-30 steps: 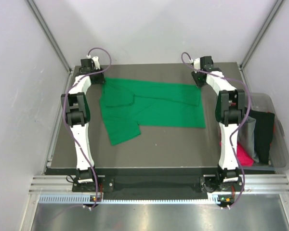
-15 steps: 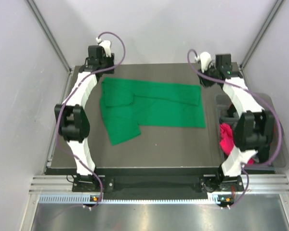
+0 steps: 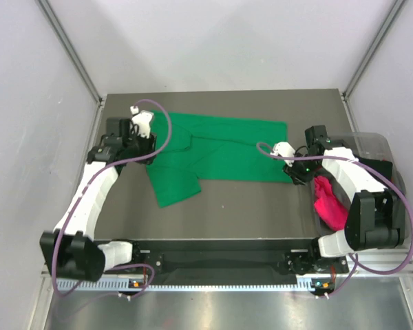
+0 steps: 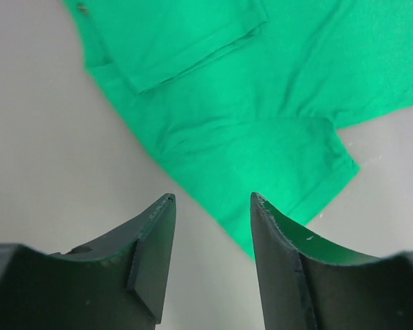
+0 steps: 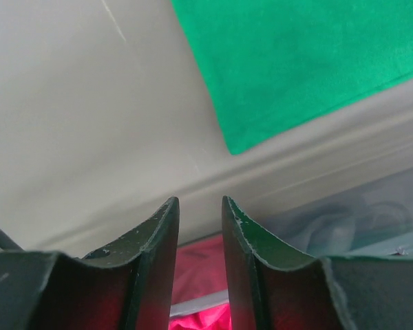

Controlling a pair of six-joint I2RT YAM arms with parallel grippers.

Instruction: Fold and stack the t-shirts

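**Spotter A:** Your left gripper (image 3: 146,143) stands with its jaws apart and nothing between them. The wrist view shows bare table (image 4: 55,158) through the gap. The green t-shirt (image 4: 261,82) lies straight ahead of the fingertips and spreads off to their right. A folded-over sleeve (image 4: 186,41) lies farther out in front. One hem runs back until it sits just beside the right-hand finger (image 4: 275,240). I cannot tell whether it touches.

**Spotter B:** From above, that gripper hangs at the shirt's left edge, over the table (image 3: 248,206). The green t-shirt (image 3: 227,148) lies flat, partly folded, stretching away from that gripper toward your other arm.

**Spotter A:** And the right side?

**Spotter B:** Your right gripper (image 3: 294,172) has a narrower gap than the left, but its jaws are parted too and grip nothing. In the wrist view its gripper (image 5: 199,203) points at the table's edge. A corner of the green t-shirt (image 5: 296,62) lies ahead of the fingertips and to their right, clear of them.

**Spotter A:** What sits behind those fingers?

**Spotter B:** The magenta-pink t-shirt (image 5: 193,271) shows below and between them, past the table edge. From above, the magenta-pink t-shirt (image 3: 328,206) lies crumpled just beside your right arm, in the clear bin (image 3: 372,141) next to the table.
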